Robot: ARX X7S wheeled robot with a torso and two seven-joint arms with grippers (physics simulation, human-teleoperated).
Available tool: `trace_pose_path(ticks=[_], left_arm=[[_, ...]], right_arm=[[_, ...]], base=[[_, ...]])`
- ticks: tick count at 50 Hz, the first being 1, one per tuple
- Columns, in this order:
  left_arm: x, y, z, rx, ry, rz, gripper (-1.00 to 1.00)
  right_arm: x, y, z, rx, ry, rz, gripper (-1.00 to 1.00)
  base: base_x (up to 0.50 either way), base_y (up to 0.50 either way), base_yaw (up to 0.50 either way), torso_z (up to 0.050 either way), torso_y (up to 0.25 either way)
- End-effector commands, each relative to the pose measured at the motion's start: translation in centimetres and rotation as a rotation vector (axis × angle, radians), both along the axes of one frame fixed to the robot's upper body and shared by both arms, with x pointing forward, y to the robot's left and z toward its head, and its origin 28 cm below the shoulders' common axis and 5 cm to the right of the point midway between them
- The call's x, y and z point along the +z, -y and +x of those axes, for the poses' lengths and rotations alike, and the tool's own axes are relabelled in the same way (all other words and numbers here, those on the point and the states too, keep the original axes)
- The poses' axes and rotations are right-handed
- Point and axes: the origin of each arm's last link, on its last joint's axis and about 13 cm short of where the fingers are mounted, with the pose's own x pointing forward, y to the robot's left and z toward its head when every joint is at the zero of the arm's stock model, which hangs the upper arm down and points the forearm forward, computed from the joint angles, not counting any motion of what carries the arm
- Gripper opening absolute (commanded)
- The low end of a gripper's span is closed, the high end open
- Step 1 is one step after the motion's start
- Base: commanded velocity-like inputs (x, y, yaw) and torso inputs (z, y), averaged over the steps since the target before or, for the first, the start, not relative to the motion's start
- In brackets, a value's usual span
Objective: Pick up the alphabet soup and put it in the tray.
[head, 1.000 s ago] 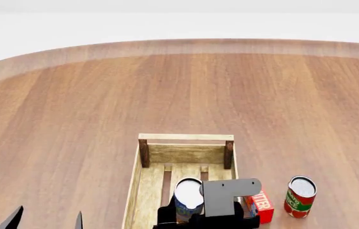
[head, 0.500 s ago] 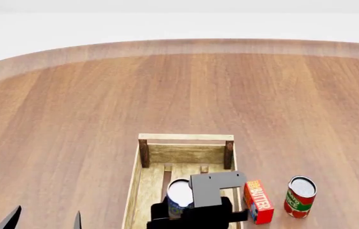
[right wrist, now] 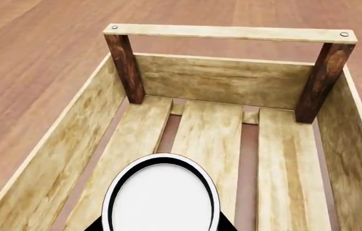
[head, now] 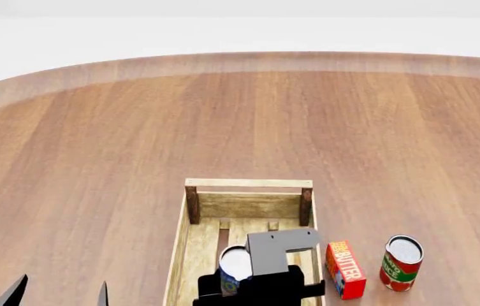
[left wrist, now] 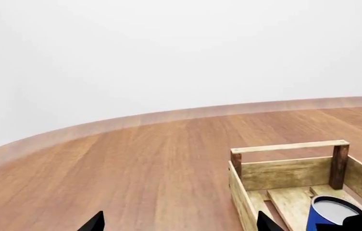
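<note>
The alphabet soup (head: 234,271), a small can with a blue label and a white top, is held inside the tray (head: 190,237), a long light-wood crate with dark corner posts. My right gripper (head: 238,284) is shut on the can, low over the tray's slatted bottom. In the right wrist view the can's white top (right wrist: 160,197) fills the near edge, with the tray (right wrist: 226,82) around it. The left wrist view shows the can (left wrist: 330,217) and the tray (left wrist: 283,173). My left gripper (head: 59,294) is open and empty, left of the tray.
A red butter box (head: 345,269) stands just right of the tray. A red and green can (head: 401,262) stands further right. The round wooden table (head: 95,159) stretches far behind and to the left.
My right gripper has carried the alphabet soup leftward, staying near the tray's middle, and slightly lower. The butter box is now uncovered. The left arm has not moved.
</note>
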Motion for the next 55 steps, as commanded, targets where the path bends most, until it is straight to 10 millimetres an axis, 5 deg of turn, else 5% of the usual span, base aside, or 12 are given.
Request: trace_pose_path(ticks=[1,20,21,55], left_arm=[[0.0,0.0,0.0,-0.001,0.001,0.000,1.00],[0.0,0.0,0.0,0.001,0.001,-0.002,1.00],[0.0,0.0,0.0,0.001,0.001,-0.002,1.00],[0.3,0.1,0.0,-0.002,0.008,-0.002,1.00]], right_arm=[[0.4,0.1,0.5,0.004,0.015,-0.025,-1.00],[0.3,0.1,0.3,0.008,-0.003,-0.034,-1.00],[0.3,0.1,0.4,0.008,-0.003,-0.031,1.00],[1.3,-0.2,-0.7,0.031,0.042,-0.019,1.00]], base=[[0.00,0.00,0.00,0.000,0.000],[0.00,0.00,0.00,0.000,0.000],[0.00,0.00,0.00,0.000,0.000],[0.00,0.00,0.00,0.000,0.000]])
